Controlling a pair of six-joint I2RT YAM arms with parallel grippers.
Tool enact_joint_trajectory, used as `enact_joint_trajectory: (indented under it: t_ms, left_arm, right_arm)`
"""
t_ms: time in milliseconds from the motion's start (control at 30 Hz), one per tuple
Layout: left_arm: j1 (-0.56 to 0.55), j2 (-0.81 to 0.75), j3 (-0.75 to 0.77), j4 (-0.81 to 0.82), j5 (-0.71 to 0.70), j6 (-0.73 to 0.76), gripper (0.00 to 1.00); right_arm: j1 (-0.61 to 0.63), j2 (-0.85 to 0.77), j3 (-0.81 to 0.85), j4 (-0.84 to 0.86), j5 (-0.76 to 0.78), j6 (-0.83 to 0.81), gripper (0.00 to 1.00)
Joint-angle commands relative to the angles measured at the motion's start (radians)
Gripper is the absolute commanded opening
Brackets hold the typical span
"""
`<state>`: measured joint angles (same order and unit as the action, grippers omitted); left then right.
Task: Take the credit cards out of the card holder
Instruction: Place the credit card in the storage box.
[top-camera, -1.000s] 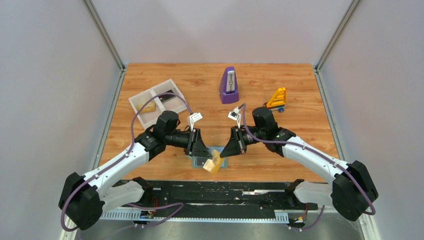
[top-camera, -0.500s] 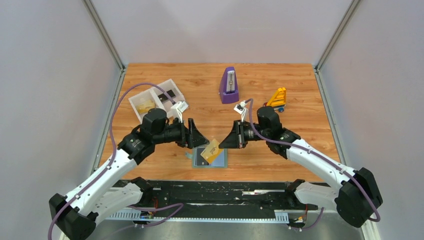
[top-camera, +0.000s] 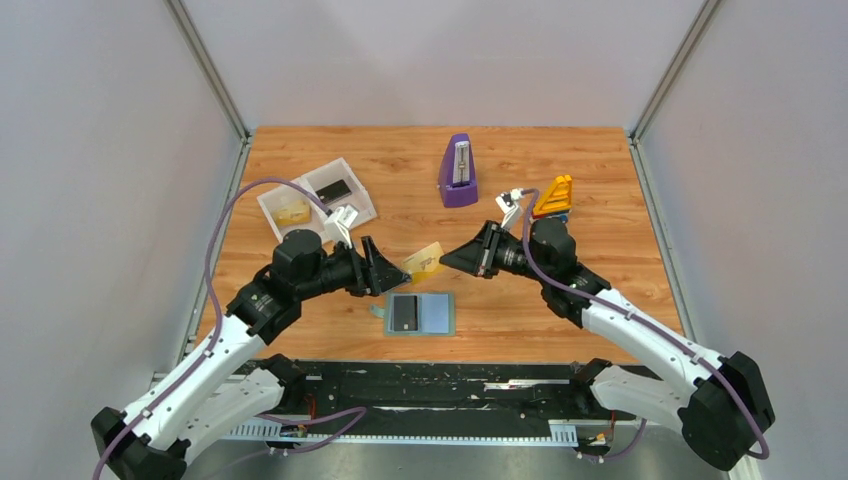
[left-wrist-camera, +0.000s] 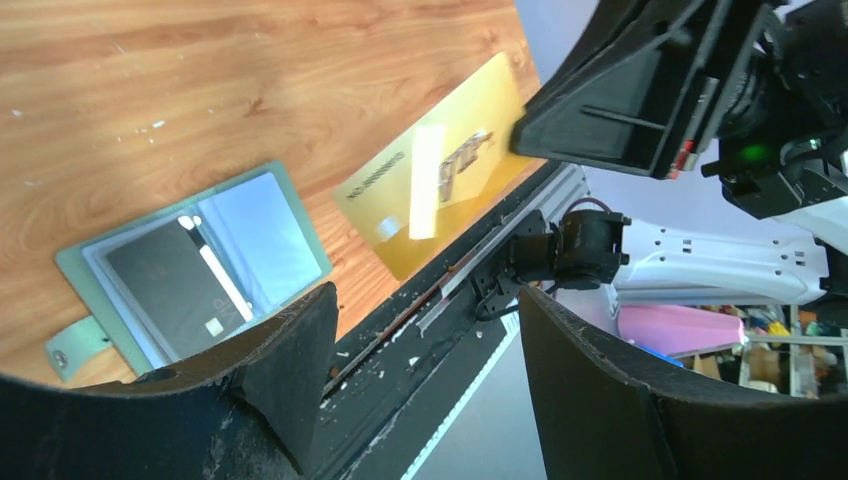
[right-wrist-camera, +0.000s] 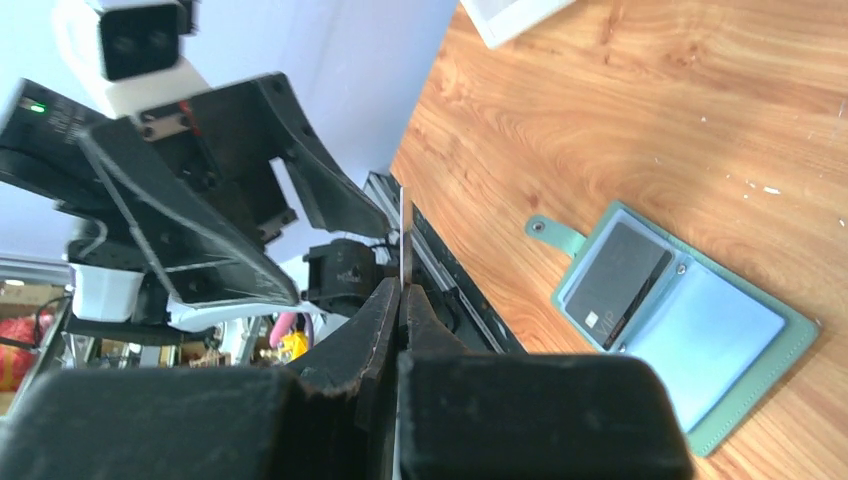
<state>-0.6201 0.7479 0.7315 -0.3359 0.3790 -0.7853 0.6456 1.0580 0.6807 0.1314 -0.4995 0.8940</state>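
Observation:
The pale teal card holder (top-camera: 438, 313) lies open on the table near the front edge, with the dark card (top-camera: 404, 312) in its left pocket. My right gripper (top-camera: 446, 262) is shut on the gold card (top-camera: 424, 261) and holds it in the air behind the holder. The right wrist view shows the card edge-on (right-wrist-camera: 402, 230) between the closed jaws, with the holder (right-wrist-camera: 720, 330) and dark card (right-wrist-camera: 615, 280) below. My left gripper (top-camera: 390, 272) is open and empty, facing the gold card (left-wrist-camera: 440, 180), above the holder (left-wrist-camera: 270, 235).
A white two-compartment tray (top-camera: 276, 229) stands at the back left with small items in it. A purple metronome (top-camera: 458, 172) and a yellow toy (top-camera: 553, 197) stand at the back. The black mounting rail (top-camera: 430, 385) runs along the near edge.
My right gripper has carried the gold card up and back. My left gripper has moved up and back, open.

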Motion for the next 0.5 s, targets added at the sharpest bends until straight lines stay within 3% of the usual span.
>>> enact_joint_trajectory:
  t_ms: [0, 267, 400, 467]
  left_arm:
    - [-0.001, 0.015, -0.037, 0.117, 0.029, -0.096, 0.73]
    - [0.000, 0.002, -0.100, 0.298, 0.037, -0.215, 0.64]
    - [0.000, 0.028, -0.129, 0.414, 0.063, -0.265, 0.51]
    - [-0.001, 0.025, -0.132, 0.429, 0.058, -0.276, 0.39]
  right_arm:
    - [0.000, -0.057, -0.057, 0.195, 0.063, 0.102, 0.00]
    - [0.002, -0.089, -0.155, 0.345, 0.010, 0.185, 0.00]
    - [0.002, -0.106, -0.206, 0.402, 0.005, 0.221, 0.00]
    - [0.002, -0.115, -0.235, 0.438, 0.001, 0.240, 0.00]
